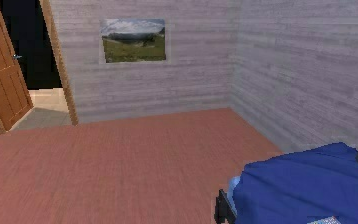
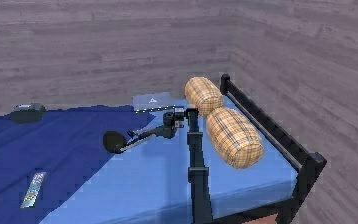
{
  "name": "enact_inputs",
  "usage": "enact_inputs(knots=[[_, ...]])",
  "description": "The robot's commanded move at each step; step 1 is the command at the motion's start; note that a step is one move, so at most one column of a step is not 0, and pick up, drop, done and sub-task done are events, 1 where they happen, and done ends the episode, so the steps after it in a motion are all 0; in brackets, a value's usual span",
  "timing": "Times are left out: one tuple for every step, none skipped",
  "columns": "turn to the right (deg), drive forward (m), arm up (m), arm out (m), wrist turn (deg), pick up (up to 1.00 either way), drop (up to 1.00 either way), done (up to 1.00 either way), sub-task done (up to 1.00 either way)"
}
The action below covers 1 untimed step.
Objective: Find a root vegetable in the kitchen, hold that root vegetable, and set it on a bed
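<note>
The bed (image 2: 97, 165) has a blue cover and a dark frame, and its corner also shows at the forward view's lower right (image 1: 307, 185). In the arm side view the arm's dark bar rises from the bottom edge and reaches out over the bed. My gripper (image 2: 124, 139) points left above the blue cover. A small dark round blob (image 2: 113, 141) sits at the fingers' end, with the cover behind it. I cannot tell whether the gripper holds anything, or whether the blob is a root vegetable.
Two plaid bolster pillows (image 2: 222, 125) lie along the dark headboard (image 2: 277, 135). On the cover lie a flat grey thing (image 2: 153, 101), a dark object (image 2: 27, 113) and a slim remote-like thing (image 2: 34, 187). An open wooden door (image 1: 5, 70) and a landscape picture (image 1: 134, 41) stand across the reddish floor (image 1: 127, 165).
</note>
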Motion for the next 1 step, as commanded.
enact_inputs(knots=[[0.0, 0.0, 0.0, 0.0, 0.0, 0.0, 1.0, 0.0, 0.0]])
